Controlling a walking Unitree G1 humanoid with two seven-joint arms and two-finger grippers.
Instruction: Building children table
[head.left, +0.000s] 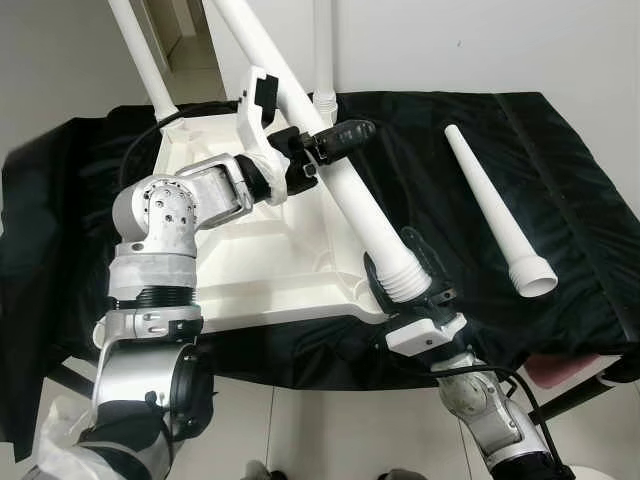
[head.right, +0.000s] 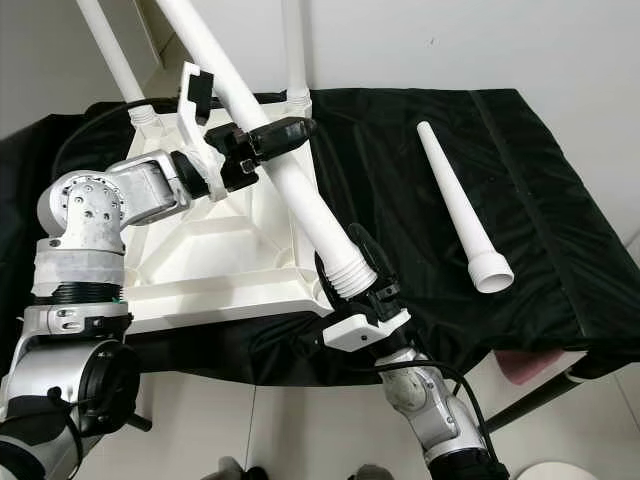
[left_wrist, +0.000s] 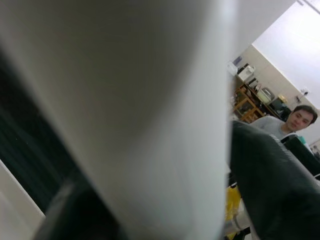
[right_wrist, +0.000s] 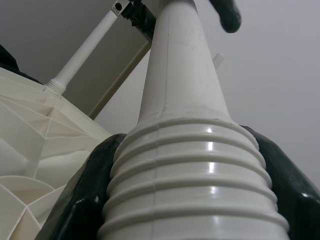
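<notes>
A white plastic tabletop (head.left: 250, 270) lies upside down on the black cloth. Two white legs (head.left: 145, 60) stand in its far corners. A third white leg (head.left: 345, 190) leans over the near right corner, threaded end (right_wrist: 192, 190) down. My right gripper (head.left: 408, 272) is shut on that threaded end. My left gripper (head.left: 335, 140) is shut on the same leg higher up its shaft. A fourth leg (head.left: 495, 210) lies loose on the cloth to the right.
The black cloth (head.left: 560, 160) covers a table whose near edge runs just below the tabletop. White walls stand behind. A pink object (head.left: 565, 372) shows under the table's right corner. A person (left_wrist: 295, 122) sits in the room's background.
</notes>
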